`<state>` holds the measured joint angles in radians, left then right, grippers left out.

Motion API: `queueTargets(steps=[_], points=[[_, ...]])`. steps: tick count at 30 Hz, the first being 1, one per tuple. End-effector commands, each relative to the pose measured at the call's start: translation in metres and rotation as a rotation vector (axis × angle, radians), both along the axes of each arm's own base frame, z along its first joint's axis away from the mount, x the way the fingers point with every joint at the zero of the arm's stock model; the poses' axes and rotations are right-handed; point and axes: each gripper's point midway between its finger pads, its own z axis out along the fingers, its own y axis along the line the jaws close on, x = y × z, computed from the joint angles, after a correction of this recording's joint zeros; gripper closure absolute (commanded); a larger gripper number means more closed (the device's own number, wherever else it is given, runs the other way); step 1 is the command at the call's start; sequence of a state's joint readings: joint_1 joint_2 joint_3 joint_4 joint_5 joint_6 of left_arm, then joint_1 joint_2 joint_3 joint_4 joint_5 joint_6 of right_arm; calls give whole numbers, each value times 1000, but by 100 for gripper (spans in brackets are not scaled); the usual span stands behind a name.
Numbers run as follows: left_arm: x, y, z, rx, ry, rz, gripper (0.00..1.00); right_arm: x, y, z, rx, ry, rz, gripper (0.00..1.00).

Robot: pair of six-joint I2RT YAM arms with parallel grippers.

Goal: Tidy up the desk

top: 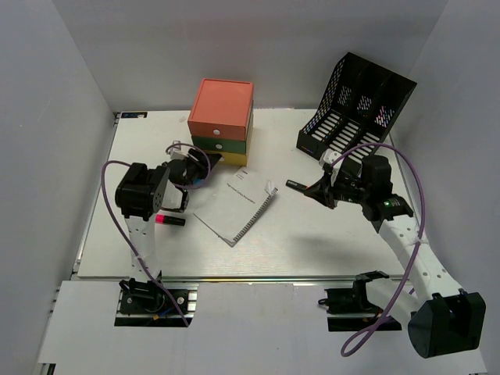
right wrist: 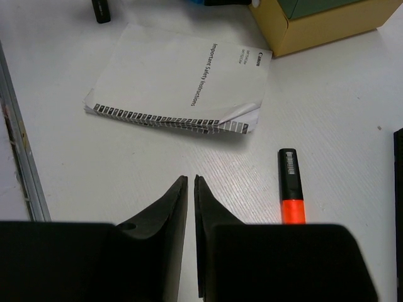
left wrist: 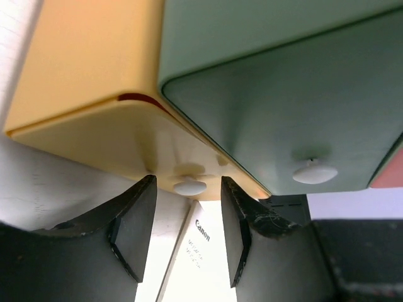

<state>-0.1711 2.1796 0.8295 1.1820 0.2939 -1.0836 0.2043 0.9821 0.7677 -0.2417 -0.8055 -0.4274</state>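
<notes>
Overhead, the desk is a large white tabletop filling the middle of the scene, with a metal rail along its near edge and both arms bolted just in front of it.

At the far edge, left of centre, stands a small drawer box, orange on top, green in the middle, yellow at the bottom. A black mesh file rack sits at the far right corner, leaning back. A white stapled booklet lies flat near the centre, turned at an angle, with one corner curled up.

Your left gripper reaches in low at the front of the yellow drawer. Its jaws stand partly open, one finger on each side of the drawer's small white knob. They grasp nothing, and a gap shows on both sides of the knob. A pink highlighter lies on the desk just beside the left arm.

Your right gripper hovers over bare desk to the right of the booklet. Its jaws are nearly together, with only a thin slit between them and nothing inside. An orange highlighter with a black cap lies on the desk just beside its fingers, not touching them
</notes>
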Motion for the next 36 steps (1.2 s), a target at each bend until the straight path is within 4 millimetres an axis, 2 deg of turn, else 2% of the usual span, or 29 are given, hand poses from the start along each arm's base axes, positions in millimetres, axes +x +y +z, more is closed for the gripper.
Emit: queueTargets(steps=[1, 23, 27, 31, 36], points=[[2, -3, 18, -32, -72, -24, 45, 2, -1, -3, -8, -9, -3, 85], [11, -14, 4, -53, -15, -11, 52, 4, -3, -4, -15, -20, -15, 85], [13, -11, 2, -63, -8, 14, 57, 4, -3, -5, -16, -19, -15, 85], [11, -10, 1, -70, 6, 22, 70, 3, -4, -5, -18, -19, -16, 85], [-2, -8, 2, -82, 11, 17, 80, 5, -5, -5, -21, -24, -26, 86]])
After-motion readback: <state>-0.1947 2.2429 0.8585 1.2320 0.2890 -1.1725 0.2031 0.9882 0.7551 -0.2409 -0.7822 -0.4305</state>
